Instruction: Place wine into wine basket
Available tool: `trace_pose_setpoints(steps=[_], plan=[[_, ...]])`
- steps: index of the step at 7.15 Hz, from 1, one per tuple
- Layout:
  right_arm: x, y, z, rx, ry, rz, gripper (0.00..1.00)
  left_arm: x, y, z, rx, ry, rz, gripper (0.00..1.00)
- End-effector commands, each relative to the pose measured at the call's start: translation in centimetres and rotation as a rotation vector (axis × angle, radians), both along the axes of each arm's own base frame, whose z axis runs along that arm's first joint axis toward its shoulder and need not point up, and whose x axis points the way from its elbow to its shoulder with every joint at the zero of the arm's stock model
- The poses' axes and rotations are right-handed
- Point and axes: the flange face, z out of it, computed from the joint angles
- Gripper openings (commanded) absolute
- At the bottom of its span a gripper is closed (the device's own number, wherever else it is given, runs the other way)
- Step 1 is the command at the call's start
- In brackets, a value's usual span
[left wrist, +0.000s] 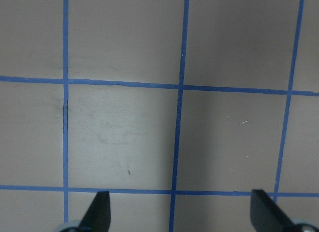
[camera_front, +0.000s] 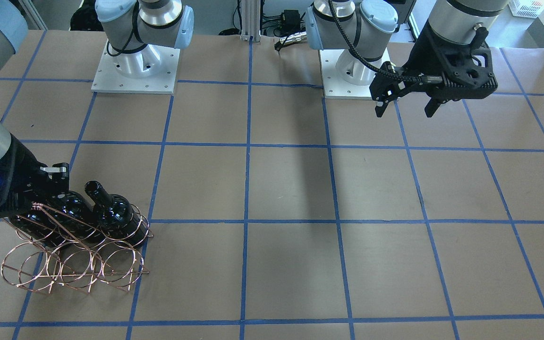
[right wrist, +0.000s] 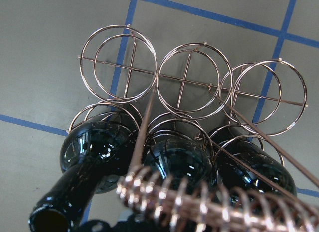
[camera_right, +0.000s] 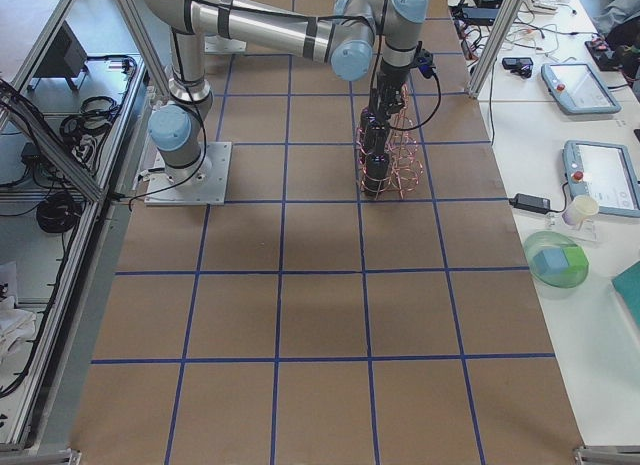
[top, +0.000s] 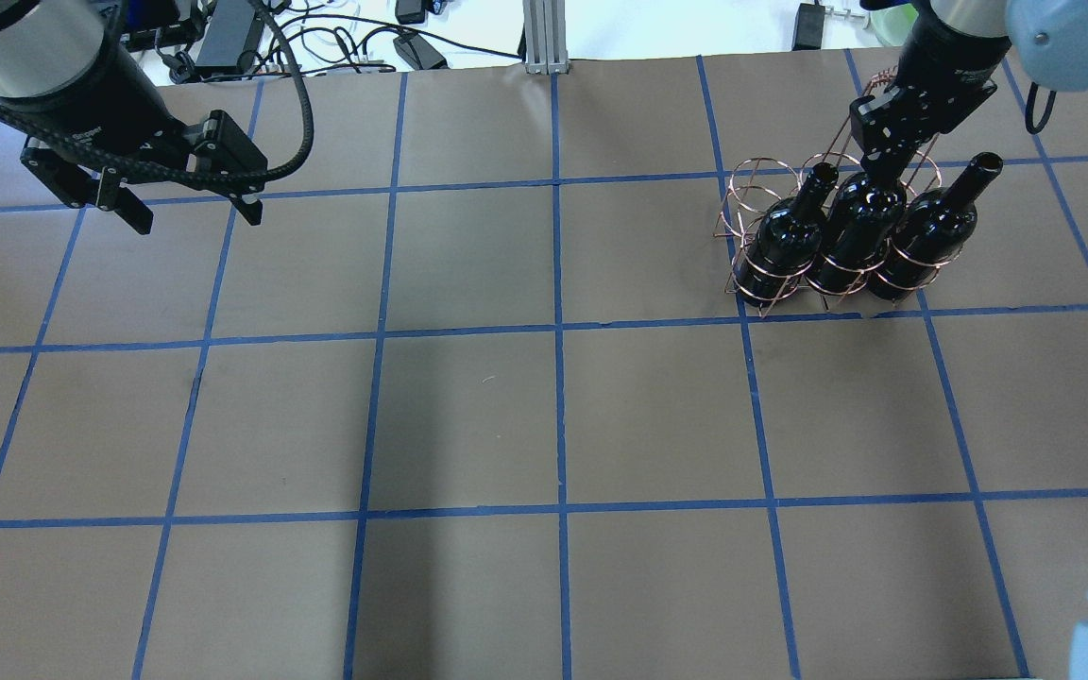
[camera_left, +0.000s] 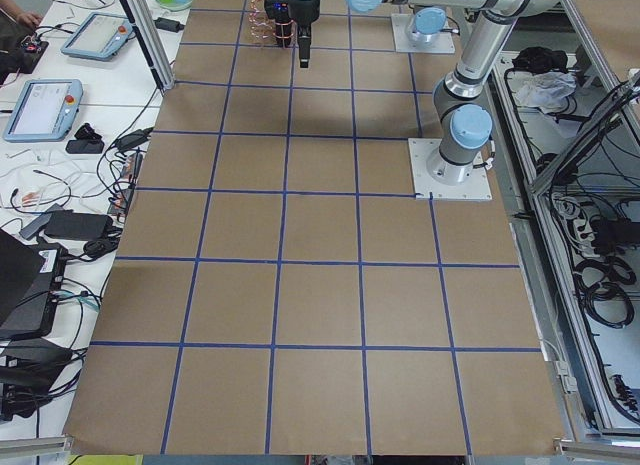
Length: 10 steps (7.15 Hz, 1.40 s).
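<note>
- As we look down from overhead, the wine basket (top: 754, 184) stands at the table's (top: 468, 416) far right.
- We see three dark bottles standing side by side in its row of rings nearer the robot.
- The middle wine bottle (top: 854, 227) sits between the two outer bottles (top: 785, 246), its neck hidden under the right gripper (top: 884, 156).
- The right gripper hangs right over that neck, beside the braided handle (right wrist: 199, 202); we cannot tell whether it is clamped on the glass or let go.
- Well apart on the other side, the left gripper (top: 196, 219) hovers above bare paper, fingers (left wrist: 102, 207) spread wide with nothing between them.
</note>
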Motion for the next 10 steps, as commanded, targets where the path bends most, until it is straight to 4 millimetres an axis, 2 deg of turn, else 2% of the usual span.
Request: trace_pose_setpoints(steps=[1,2,4,5,6,9,10], plan=[[0.1,0.2,0.2,-0.003,-0.002,-0.003,0.76,-0.4,0.1,-0.3,0.002,-0.026,0.016,1.00],[0.1,0.2,0.8,-0.024,0.002,-0.015,0.89,-0.4,0.2,-0.5,0.005,-0.027,0.015,1.00],[0.7,2.9,6.3,-0.106,0.014,-0.013,0.99,-0.5,0.3,-0.4,0.004,-0.021,0.001,1.00],[1.4,5.1,7.9,-0.065,0.002,-0.013,0.99,-0.5,0.3,-0.4,0.003,-0.020,0.003,1.00],[2.8,7.4,10.4,-0.075,-0.022,-0.046,0.99,-0.5,0.3,-0.4,0.003,-0.018,0.003,1.00],[5.4,15.1,15.0,0.000,-0.030,-0.140,1.00,-0.5,0.4,-0.4,0.005,-0.020,0.003,1.00],[6.3,15.4,14.9,0.006,-0.025,-0.154,1.00,-0.6,0.4,-0.5,0.009,-0.018,0.013,1.00]])
